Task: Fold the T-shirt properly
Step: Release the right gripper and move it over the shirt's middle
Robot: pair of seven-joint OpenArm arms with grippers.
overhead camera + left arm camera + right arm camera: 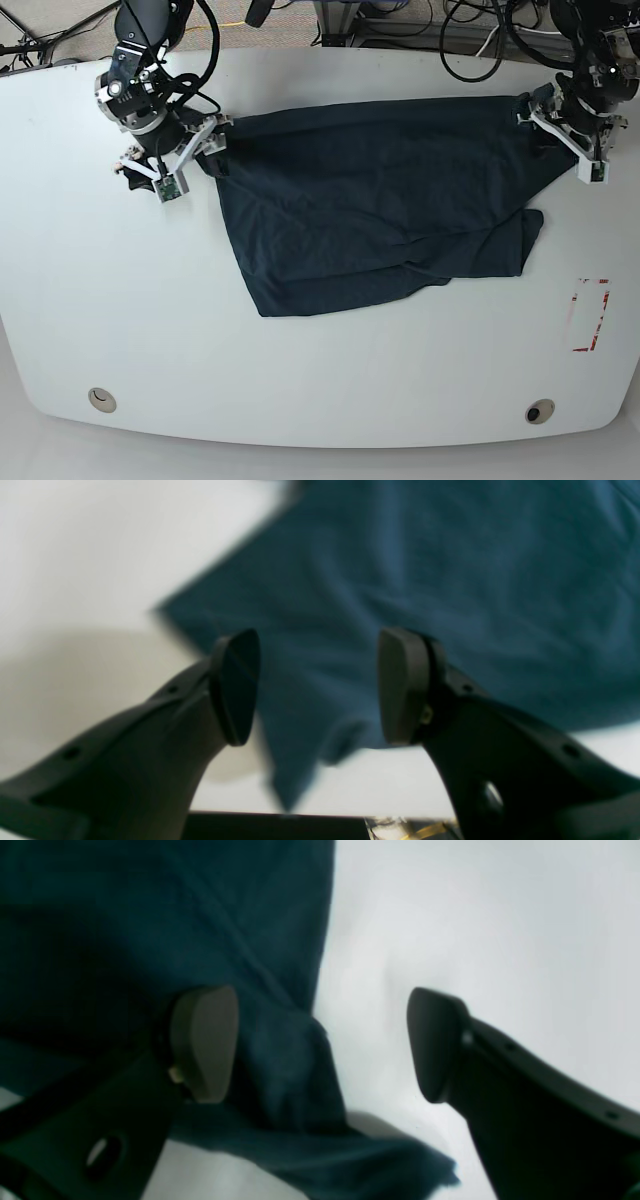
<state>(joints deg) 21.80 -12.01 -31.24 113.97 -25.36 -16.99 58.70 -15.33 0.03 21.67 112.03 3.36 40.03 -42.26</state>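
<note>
Left pincer (317,685) above T-shirt (425,580) corner

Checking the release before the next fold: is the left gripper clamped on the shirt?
No, the left gripper is open, its fingers apart above the T-shirt.

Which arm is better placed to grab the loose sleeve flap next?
Left, probably. The flap lies on the T-shirt edge nearest the left pincer; the right pincer sits open at the opposite corner.
</note>
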